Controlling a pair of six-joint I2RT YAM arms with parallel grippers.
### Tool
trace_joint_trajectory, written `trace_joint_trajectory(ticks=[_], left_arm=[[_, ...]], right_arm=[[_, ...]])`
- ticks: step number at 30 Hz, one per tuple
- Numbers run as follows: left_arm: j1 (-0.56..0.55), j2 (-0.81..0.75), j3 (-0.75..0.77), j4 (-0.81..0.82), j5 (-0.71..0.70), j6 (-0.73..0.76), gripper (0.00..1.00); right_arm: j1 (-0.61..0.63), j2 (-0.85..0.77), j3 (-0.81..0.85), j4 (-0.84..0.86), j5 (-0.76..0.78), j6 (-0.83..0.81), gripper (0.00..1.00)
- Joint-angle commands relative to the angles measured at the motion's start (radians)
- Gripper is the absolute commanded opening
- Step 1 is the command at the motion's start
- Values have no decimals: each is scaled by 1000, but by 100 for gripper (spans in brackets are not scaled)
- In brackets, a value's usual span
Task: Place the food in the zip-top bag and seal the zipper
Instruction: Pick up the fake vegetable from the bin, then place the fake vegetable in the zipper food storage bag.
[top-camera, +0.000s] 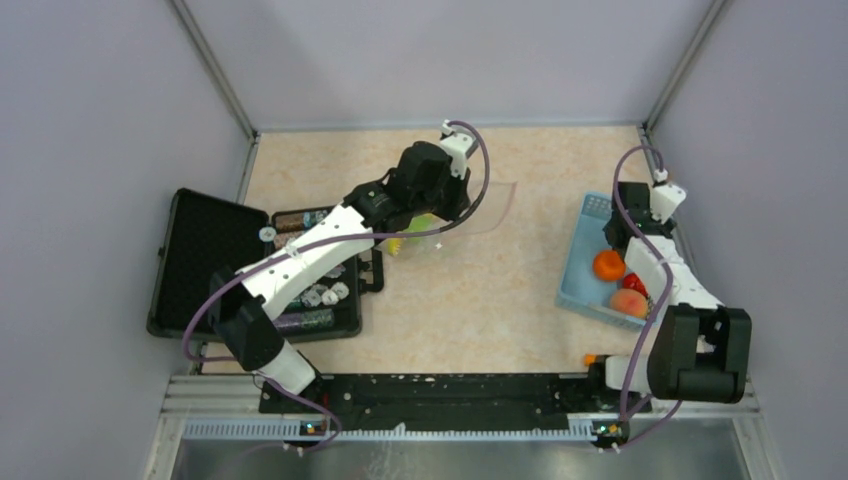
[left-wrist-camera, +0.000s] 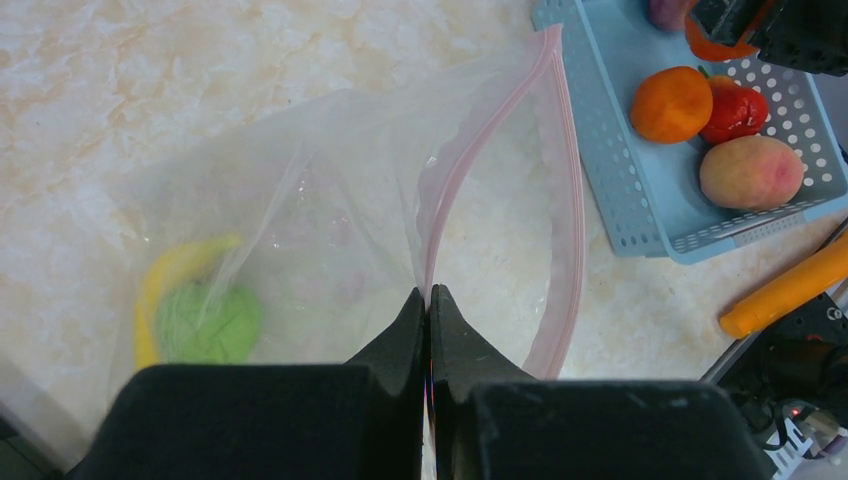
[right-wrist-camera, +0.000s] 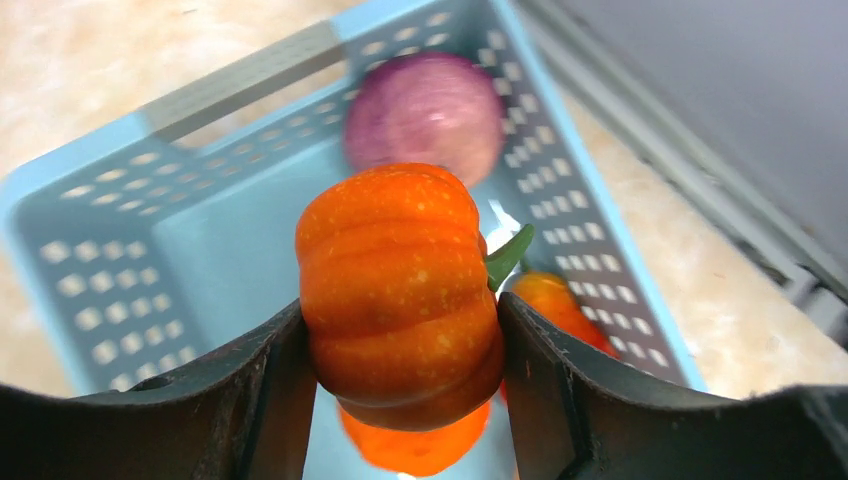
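The right claw (right-wrist-camera: 400, 325), clamped on an orange food piece (right-wrist-camera: 392, 250) with the basket (right-wrist-camera: 120, 290) below it, may miss the zip-top bag (left-wrist-camera: 330, 190) if the left claw (left-wrist-camera: 428, 305), pinching the zipper (left-wrist-camera: 573, 220), apparently holds its mouth narrow.

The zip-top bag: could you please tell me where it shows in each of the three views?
Top external: the zip-top bag lies far centre, partly under the left arm.
Left wrist: the bag fills the left and centre, its pink rim pinched by the left gripper.
Right wrist: not in it.
Shared landmark: the light-blue basket, right of the bag.
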Motion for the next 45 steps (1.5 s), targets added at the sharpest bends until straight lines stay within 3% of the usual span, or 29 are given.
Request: trace_joint_trajectory(ticks=[1, 13, 31, 35, 40, 45], left_arm=[[-2, -37, 31, 13, -15, -3, 0], [-2, -37, 14, 4, -55, -3, 0], [-2, -13, 31, 5, -64, 3, 0], [-2, -5, 39, 3, -64, 4, 0], [-2, 0, 50, -10, -64, -4, 0], [-2, -1, 46, -4, -65, -13, 0]], right_arm=[[-7, -65, -21, 103, -265, -35, 48], [-7, -140, -63, 116, -641, -73, 49], [-7, -346, -68, 176, -814, -70, 48], [-7, -377, -52, 247, -1051, -87, 49], [5, -383, -93, 575, -1449, 50, 49], [134, -373, -27, 550, -1522, -23, 49]])
